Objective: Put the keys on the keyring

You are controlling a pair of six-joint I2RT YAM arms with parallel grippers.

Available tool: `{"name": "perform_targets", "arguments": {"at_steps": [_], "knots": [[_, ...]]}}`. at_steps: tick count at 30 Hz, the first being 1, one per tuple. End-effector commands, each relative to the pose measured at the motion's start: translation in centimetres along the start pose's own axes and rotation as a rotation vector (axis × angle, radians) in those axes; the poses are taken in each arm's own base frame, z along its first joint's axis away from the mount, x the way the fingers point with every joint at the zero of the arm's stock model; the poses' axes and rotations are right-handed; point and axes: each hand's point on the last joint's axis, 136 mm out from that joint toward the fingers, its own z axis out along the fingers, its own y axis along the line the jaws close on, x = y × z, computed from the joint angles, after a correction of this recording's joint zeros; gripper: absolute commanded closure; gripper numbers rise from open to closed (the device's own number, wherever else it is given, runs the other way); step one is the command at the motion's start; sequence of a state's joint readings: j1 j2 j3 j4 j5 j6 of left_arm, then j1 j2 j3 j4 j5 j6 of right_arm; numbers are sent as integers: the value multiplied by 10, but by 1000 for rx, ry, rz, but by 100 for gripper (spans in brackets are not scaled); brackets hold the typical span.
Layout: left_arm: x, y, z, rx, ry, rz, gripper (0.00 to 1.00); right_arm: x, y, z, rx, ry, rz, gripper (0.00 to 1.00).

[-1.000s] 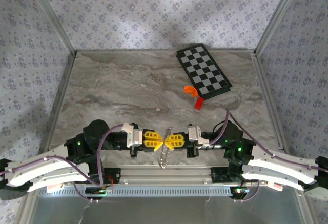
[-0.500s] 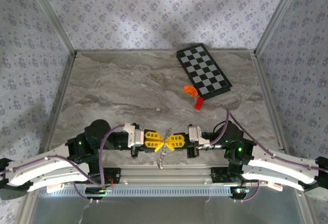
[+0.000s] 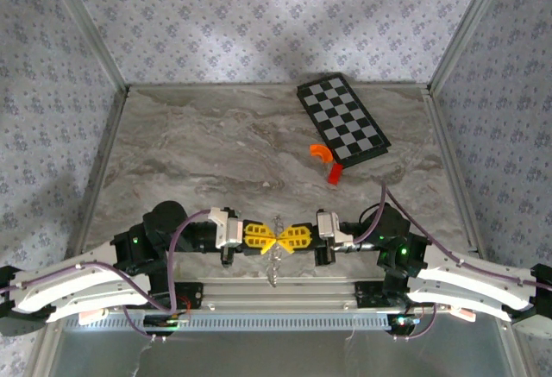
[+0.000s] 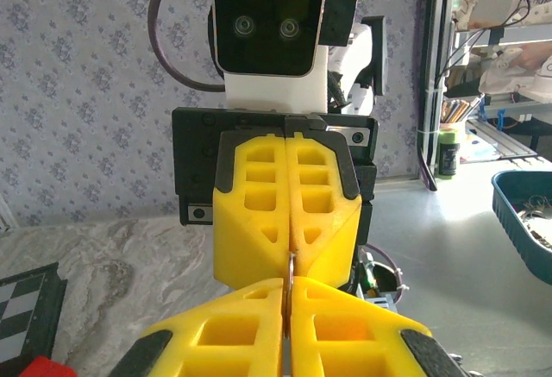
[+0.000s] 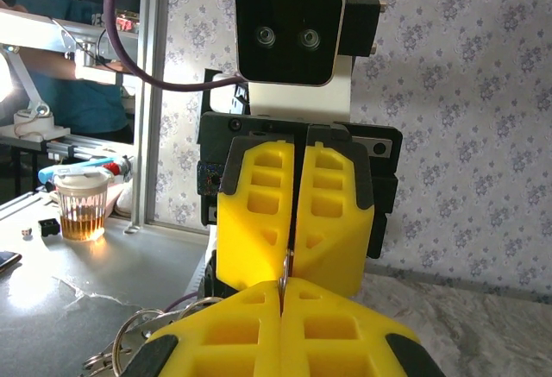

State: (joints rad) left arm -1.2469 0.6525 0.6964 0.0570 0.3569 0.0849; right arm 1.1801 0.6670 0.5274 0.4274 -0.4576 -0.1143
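"From above?"
"The left gripper (image 3: 268, 239) and right gripper (image 3: 285, 239) meet tip to tip at the table's (image 3: 216, 153) near edge. Both are pinched on the keyring (image 3: 276, 260), which dangles between them."
"Left wrist?"
"Fingers pressed together, a metal sliver in the seam."
"Right wrist?"
"Likewise."

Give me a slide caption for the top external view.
Tip to tip, the left gripper and right gripper are both shut on the dangling keyring; checkered board lies beyond.

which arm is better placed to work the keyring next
Right, narrowly: left pincer and right pincer both pinch the keyring tip to tip, shut, but its loops hang by the right one in its wrist view.
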Motion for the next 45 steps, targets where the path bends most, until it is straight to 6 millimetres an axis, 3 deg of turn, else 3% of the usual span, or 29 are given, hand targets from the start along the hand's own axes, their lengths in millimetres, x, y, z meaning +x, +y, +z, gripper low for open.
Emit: {"name": "perform_targets", "arguments": {"at_steps": [1, 4, 11, 18, 25, 30, 36, 45], "knots": [[-19, -6, -4, 23, -71, 16, 96, -21, 2, -5, -8, -78, -22, 100], [-18, -5, -4, 19, -65, 18, 100, -19, 0, -5, 9, -74, -22, 98], [-13, 5, -9, -53, -55, 20, 100, -13, -10, -11, 84, -47, 4, 57], [-1, 19, -14, -146, -17, 5, 100, -5, -22, -26, 180, 63, 81, 37], [16, 45, -21, -302, 46, -62, 100, 13, -48, -41, 317, 274, 247, 30], [32, 51, -30, -363, 100, -121, 100, 39, -74, -54, 422, 406, 398, 23], [45, 48, -41, -375, 99, -153, 100, 80, -111, -61, 498, 519, 585, 23], [46, 39, -64, -375, 83, -170, 100, 122, -125, -51, 385, 634, 544, 25]]}}
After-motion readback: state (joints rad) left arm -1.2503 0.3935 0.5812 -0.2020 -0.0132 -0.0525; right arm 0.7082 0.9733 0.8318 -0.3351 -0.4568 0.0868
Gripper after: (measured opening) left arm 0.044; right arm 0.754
